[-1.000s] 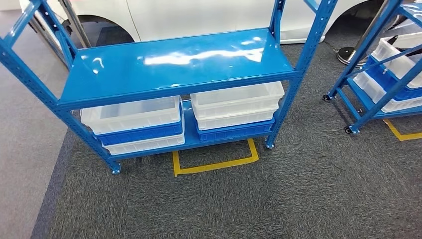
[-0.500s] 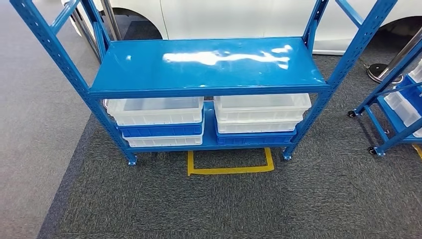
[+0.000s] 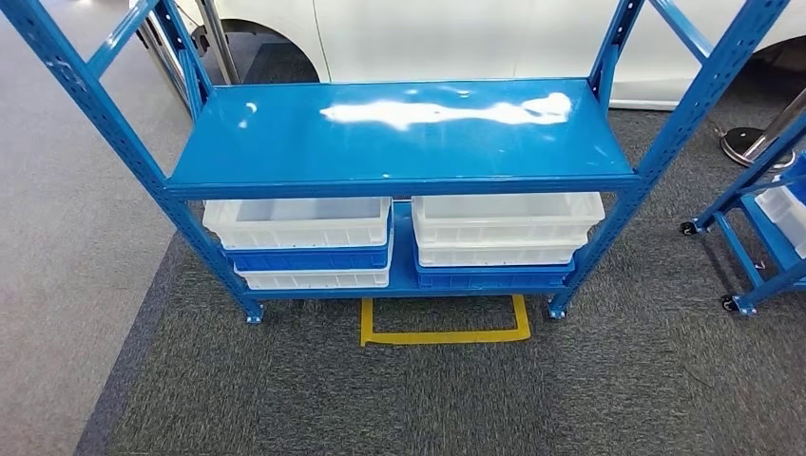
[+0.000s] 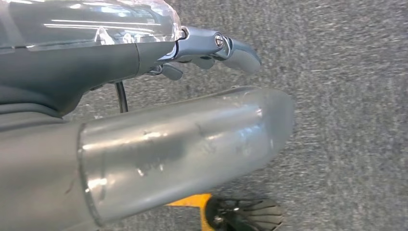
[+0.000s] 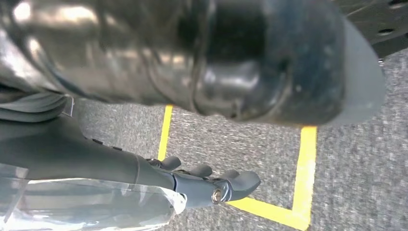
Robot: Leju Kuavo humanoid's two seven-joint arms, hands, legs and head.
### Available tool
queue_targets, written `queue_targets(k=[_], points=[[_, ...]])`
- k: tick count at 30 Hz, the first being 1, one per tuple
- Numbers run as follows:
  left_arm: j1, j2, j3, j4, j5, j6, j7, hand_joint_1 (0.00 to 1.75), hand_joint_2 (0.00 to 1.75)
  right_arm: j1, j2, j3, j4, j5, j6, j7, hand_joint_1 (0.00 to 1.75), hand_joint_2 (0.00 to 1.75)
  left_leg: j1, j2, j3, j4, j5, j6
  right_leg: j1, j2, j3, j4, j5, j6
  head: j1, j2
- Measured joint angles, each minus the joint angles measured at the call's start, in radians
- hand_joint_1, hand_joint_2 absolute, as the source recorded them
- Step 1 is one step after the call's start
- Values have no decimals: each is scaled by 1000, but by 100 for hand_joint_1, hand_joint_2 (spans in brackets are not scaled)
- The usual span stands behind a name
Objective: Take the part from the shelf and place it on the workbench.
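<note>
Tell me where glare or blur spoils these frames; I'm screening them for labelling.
Head view: sharp, but a white glare streak washes out part of the shelf top. Left wrist view: the left robot hand is close and soft, the carpet grainy. Right wrist view: the right robot hand is dark, smeared and out of focus.

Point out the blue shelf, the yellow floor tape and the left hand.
blue shelf (image 3: pixel 399 142): head view, bare middle of its upper deck.
yellow floor tape (image 3: pixel 444 335): head view, front strip of the outline.
left hand (image 4: pixel 211 48): left wrist view, on the fingers above the carpet.
</note>
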Motion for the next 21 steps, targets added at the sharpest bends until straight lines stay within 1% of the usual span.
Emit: queue_targets(k=[1,3,4,5,6,7,9,10,11,12,14,15,16,17,18,19,20,21], points=[[0,0,0,0,0,1,0,0,0,0,0,0,-1,0,0,0,0,0,-4,3,11,-24,2,7,0,-2,6,-3,-7,6,0,0],[0,0,0,1,0,2,0,0,0,-1,0,0,-3,0,0,1,0,0,-8,2,23,-36,-11,19,1,-3,16,1,-5,21,1,0],[0,0,0,2,0,2,1,0,0,-1,0,0,-5,0,0,1,0,0,-7,-2,33,-44,-15,24,-1,-3,16,15,0,27,1,0],[0,-1,0,2,1,2,1,0,0,-1,0,1,-6,0,0,1,0,0,-4,-5,46,-54,-19,31,-2,1,5,47,4,31,1,0],[0,-1,0,2,1,2,1,0,0,-1,0,1,-7,0,0,1,0,0,-3,-7,61,-63,-23,37,-3,7,-19,92,-1,35,2,0],[-1,-1,0,3,1,3,1,0,0,-1,-1,2,-8,1,0,1,0,0,-2,-8,72,-70,-27,43,-4,13,-56,149,-18,37,2,0],[-2,-1,0,4,1,3,1,0,0,-1,-1,3,-8,1,1,2,0,0,-3,-12,88,-73,-41,48,-4,21,-141,256,-72,41,2,0],[-1,-1,0,4,1,3,1,0,0,0,-1,3,-8,2,1,3,0,0,-3,-15,97,-72,-50,48,-3,22,-175,284,-87,42,3,0],[0,-1,0,5,1,3,1,0,0,2,-1,3,-8,2,1,4,0,0,-3,-18,108,-72,-59,47,-3,22,-195,284,-82,42,3,0],[0,-2,0,6,1,3,1,0,0,3,-1,3,-8,2,1,4,0,0,-4,-21,121,-72,-69,45,-3,22,-200,254,-53,41,3,0],[1,-2,0,8,1,3,1,0,0,7,-1,3,-8,3,1,5,0,0,-4,-25,149,-72,-91,40,0,23,-184,141,50,33,3,0],[1,-3,0,9,1,3,1,0,0,8,-1,3,-8,5,2,6,0,0,-5,-26,159,-72,-100,35,3,24,-176,94,82,28,3,0],[-1,-3,0,10,0,3,1,0,0,8,-1,3,-8,7,2,7,0,0,-5,-27,165,-72,-109,29,6,25,-170,65,104,21,3,0],[-2,-3,0,11,0,3,1,0,0,9,-2,3,-8,9,2,9,0,0,-6,-28,172,-71,-114,23,10,26,-168,54,108,14,3,0],[-3,-3,0,12,-1,3,0,0,0,9,-2,3,-9,12,2,10,0,0,-7,-28,177,-69,-113,16,11,27,-164,50,101,8,3,0],[-4,-3,0,12,-4,4,0,0,0,9,-1,3,-9,14,2,10,0,0,-7,-27,180,-62,-112,11,9,27,-155,43,106,3,2,0],[-5,-3,0,13,-5,5,0,0,0,9,-1,2,-9,15,2,10,0,0,-6,-25,177,-42,-108,7,6,26,-143,33,104,-3,2,0],[-6,-2,0,14,-7,6,0,0,0,9,-1,2,-9,16,1,10,0,0,-5,-23,161,-9,-108,2,3,25,-129,24,102,-8,2,0]])
